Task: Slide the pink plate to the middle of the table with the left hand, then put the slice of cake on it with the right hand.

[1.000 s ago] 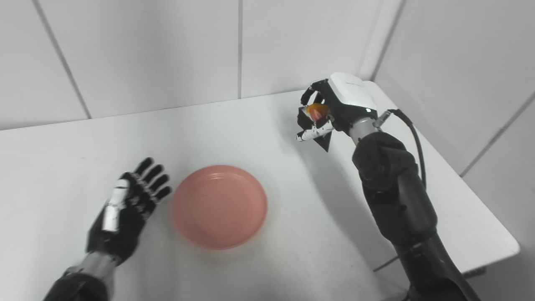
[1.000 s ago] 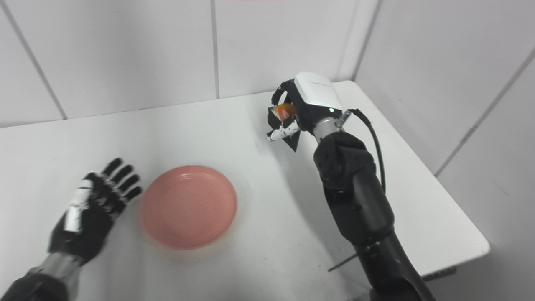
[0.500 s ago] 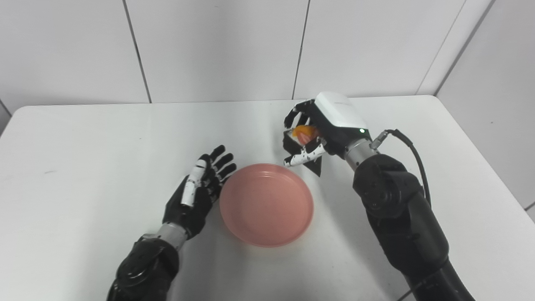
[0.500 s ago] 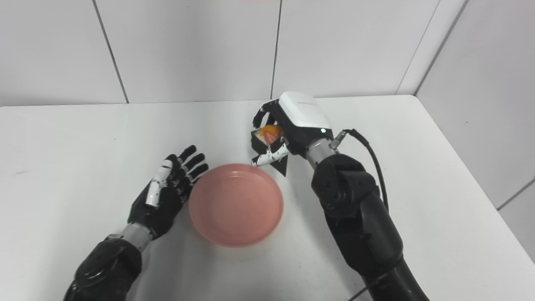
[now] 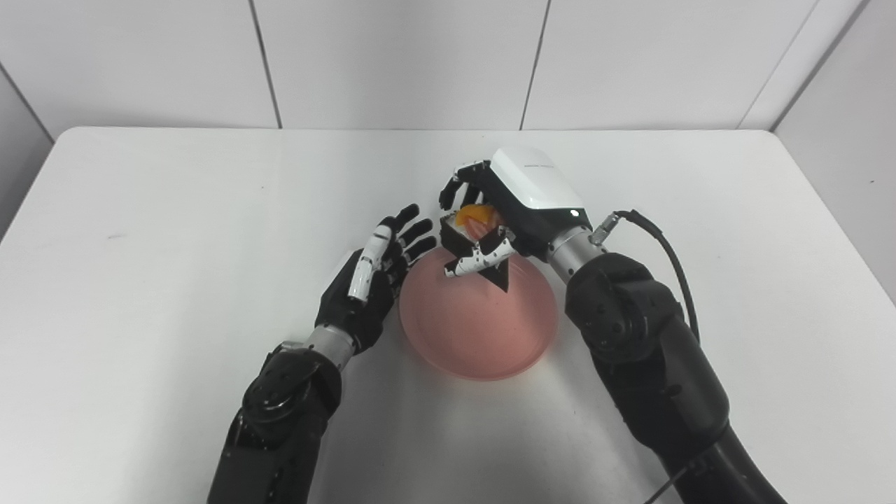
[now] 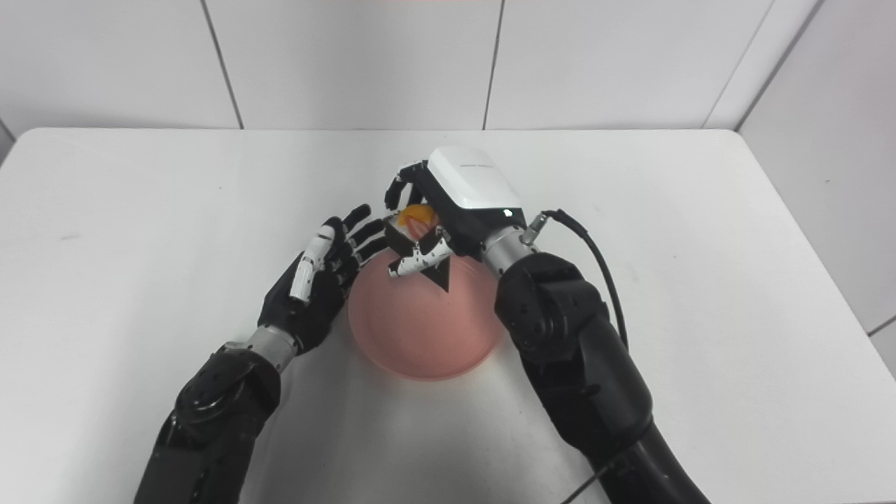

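The pink plate (image 5: 476, 329) lies on the white table (image 5: 175, 231) near its middle. My left hand (image 5: 367, 280) is open, fingers spread, flat against the plate's left rim. My right hand (image 5: 500, 217) is shut on the slice of cake (image 5: 476, 234), a dark wedge with an orange topping, and holds it in the air over the plate's far edge. The same scene shows in the right eye view, with the plate (image 6: 420, 336), the left hand (image 6: 315, 276) and the cake (image 6: 418, 238).
A black cable (image 5: 672, 252) loops from my right wrist over the table's right side. Tiled walls stand behind the table and at its right.
The camera has swung left, shifting the whole picture. My right hand has carried the cake from beside the plate to over its far edge. My left hand stays at the plate's left rim.
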Motion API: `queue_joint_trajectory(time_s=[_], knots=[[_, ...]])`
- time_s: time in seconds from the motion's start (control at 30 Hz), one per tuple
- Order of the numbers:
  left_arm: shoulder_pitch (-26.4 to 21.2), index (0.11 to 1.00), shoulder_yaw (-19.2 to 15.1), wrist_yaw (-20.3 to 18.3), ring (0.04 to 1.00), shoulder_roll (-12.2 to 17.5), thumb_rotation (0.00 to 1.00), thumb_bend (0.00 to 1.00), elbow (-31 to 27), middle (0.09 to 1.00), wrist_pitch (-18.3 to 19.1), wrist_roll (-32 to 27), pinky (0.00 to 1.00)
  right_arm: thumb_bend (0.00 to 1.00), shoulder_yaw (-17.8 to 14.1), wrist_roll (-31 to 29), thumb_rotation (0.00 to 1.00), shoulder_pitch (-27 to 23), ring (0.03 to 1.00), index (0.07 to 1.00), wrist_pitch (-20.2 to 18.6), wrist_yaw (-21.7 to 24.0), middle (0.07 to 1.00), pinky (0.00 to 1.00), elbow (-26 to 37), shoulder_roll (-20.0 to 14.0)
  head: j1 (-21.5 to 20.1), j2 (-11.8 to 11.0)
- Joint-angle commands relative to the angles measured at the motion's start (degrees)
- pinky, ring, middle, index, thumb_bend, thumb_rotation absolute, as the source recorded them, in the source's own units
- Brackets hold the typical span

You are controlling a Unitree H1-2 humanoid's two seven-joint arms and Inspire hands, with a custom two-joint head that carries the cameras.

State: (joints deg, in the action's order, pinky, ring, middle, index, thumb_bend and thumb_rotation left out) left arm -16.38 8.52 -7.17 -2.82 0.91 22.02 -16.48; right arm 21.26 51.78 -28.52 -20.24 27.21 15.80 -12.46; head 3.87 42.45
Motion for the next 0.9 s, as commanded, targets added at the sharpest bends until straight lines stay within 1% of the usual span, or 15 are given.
queue_joint_trajectory(time_s=[0.0, 0.13, 0.23, 0.53, 0.8, 0.83, 0.87], knots=[[1.4, 0.917, 0.6, 1.5, 0.912, 0.1, 1.0, 0.37, 1.5, 0.924, 4.9, 1.1, 0.9, 0.53, 0.7, 0.0, 0.0, -0.8, 0.294, 0.497, 2.8, -1.6, 0.458, 0.22, 1.0, 0.5, 0.0, 0.1], [1.3, 0.915, 0.8, 2.2, 0.91, -0.1, 1.0, 0.38, 1.3, 0.923, 4.9, 0.8, 0.9, 0.53, 1.7, 0.0, 0.0, 1.1, 0.273, 0.487, 3.1, -1.2, 0.473, 0.2, 2.5, 0.3, 0.1, 0.7], [1.1, 0.915, 1.0, 2.5, 0.91, 0.1, 1.0, 0.37, 1.0, 0.923, 4.9, 0.6, 0.9, 0.53, 2.2, 0.6, 0.0, 1.9, 0.285, 0.486, 3.1, -0.4, 0.475, 0.21, 3.3, -0.3, 0.1, 1.2], [0.8, 0.923, 1.6, 2.4, 0.918, 1.0, 1.0, 0.37, 0.9, 0.932, 4.9, 0.0, 0.9, 0.53, 2.1, 1.3, 0.0, 3.9, 0.29, 0.486, 3.7, -1.0, 0.476, 0.21, 3.4, -1.7, -0.1, 1.7], [0.8, 0.915, 1.7, 2.6, 0.914, 1.2, 1.0, 0.37, 0.6, 0.926, 4.9, -0.1, 0.89, 0.53, 2.1, 0.8, 0.0, 5.3, 0.313, 0.486, 5.9, -5.0, 0.477, 0.23, -1.5, -1.6, -0.3, 1.9], [0.8, 0.915, 1.8, 2.6, 0.913, 1.2, 1.0, 0.37, 0.6, 0.924, 4.9, 0.0, 0.89, 0.52, 2.1, 0.8, 0.0, 5.6, 0.319, 0.513, 6.4, -5.7, 0.434, 0.24, -2.2, -1.6, -0.3, 1.8], [0.9, 0.914, 1.8, 2.7, 0.91, 1.2, 1.0, 0.37, 0.5, 0.922, 4.9, 0.1, 0.89, 0.52, 2.1, 0.8, 0.0, 5.8, 0.326, 0.515, 6.8, -6.4, 0.432, 0.25, -2.8, -1.5, -0.3, 1.8]])
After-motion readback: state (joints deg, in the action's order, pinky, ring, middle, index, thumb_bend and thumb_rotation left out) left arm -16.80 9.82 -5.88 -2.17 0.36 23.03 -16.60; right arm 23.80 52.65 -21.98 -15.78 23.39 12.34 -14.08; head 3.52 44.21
